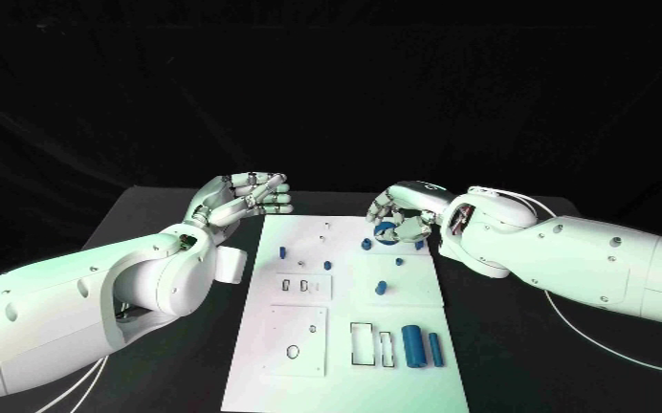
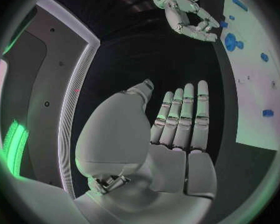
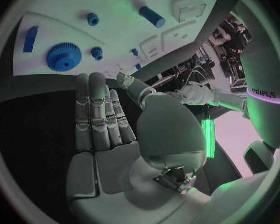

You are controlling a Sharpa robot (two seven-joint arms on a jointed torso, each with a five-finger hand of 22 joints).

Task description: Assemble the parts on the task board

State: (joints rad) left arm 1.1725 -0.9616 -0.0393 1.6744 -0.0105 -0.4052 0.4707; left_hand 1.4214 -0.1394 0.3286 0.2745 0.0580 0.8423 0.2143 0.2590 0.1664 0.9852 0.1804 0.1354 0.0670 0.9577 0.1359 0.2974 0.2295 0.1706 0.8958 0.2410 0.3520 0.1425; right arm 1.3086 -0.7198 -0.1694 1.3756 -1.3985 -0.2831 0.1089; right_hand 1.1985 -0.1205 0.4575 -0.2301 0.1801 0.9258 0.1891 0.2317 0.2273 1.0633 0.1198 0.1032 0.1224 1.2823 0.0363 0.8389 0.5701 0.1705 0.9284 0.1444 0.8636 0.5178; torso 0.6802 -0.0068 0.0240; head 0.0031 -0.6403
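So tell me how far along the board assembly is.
Early, by the look of it. On the task board, small blue pegs stand in place, but two blue cylinders lie loose near its close end. The right hand hovers at a blue gear, holding nothing; the left hand is idle beside the board.

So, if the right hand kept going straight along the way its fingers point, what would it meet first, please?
Most likely the blue gear on the task board: in the right wrist view the right hand is open, fingers aimed just beside it. Depth is unclear, so it may pass above.
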